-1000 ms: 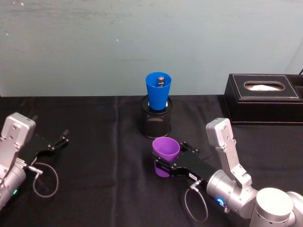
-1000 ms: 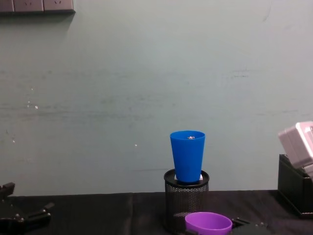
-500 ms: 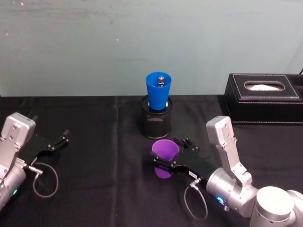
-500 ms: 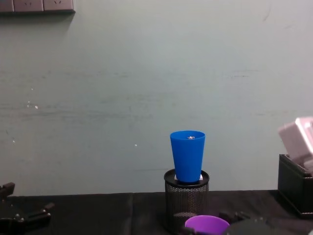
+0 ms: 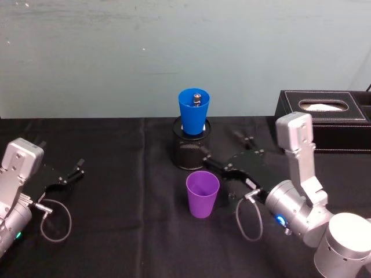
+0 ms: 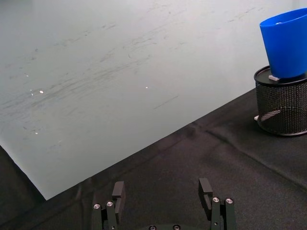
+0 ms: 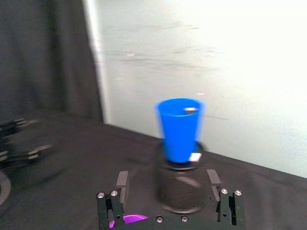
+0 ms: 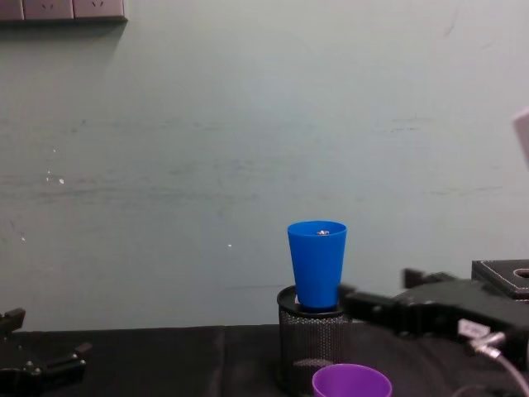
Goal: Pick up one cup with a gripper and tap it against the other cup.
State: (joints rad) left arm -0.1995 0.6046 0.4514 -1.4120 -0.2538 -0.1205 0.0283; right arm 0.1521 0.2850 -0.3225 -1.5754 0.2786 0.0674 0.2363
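We see the purple cup upright at frame centre, ungripped. The right end effector hovers beside it, fingers apart; we have released the cup and are rising away.

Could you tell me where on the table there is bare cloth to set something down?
Bare cloth lies between the left gripper and the mesh holder, and in front of the purple cup. It is crowded around the blue cup, where the open right gripper sits beside the holder, with the tissue box behind.
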